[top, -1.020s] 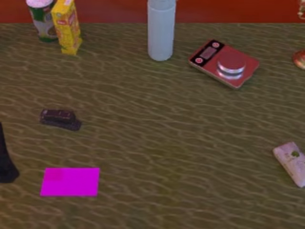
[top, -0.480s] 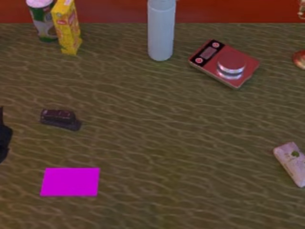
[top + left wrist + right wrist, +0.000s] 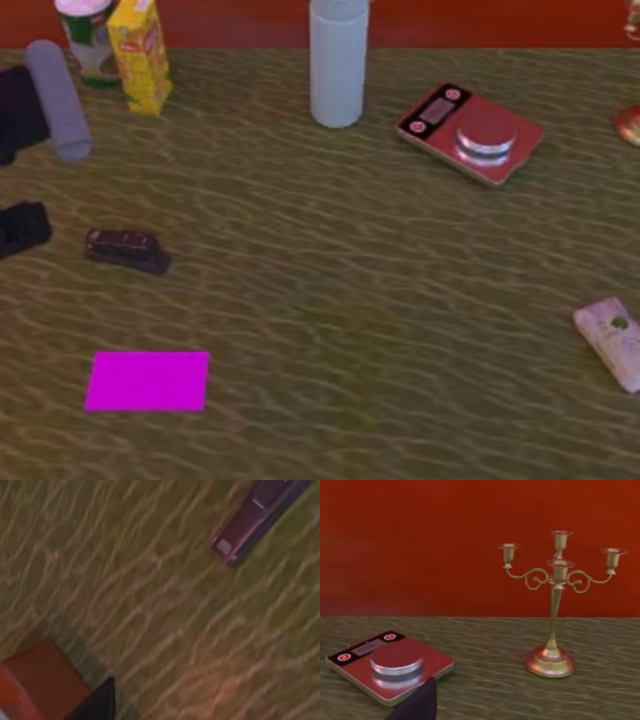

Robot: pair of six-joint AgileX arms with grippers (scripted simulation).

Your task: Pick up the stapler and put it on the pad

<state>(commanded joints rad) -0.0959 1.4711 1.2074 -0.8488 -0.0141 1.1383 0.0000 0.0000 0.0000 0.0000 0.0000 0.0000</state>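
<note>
Stapler (image 3: 127, 249) lies at the left of the top view frame on the olive rippled desk (image 3: 340, 300), long axis nearly left-to-right and tilting slightly down to the right, with the magenta pad (image 3: 148, 381) well below it toward the lower left. Just left of it, at the frame's edge, sits the left end effector (image 3: 20, 228), plainly the nearer arm, though I cannot tell whether its fingers are apart or together; the right arm is out of the overhead frame. Behind the desk runs a red wall (image 3: 420, 545), with a red scale (image 3: 470, 132), a pale bottle (image 3: 337, 62) and a brass candelabrum (image 3: 555, 605) far from the work.
</note>
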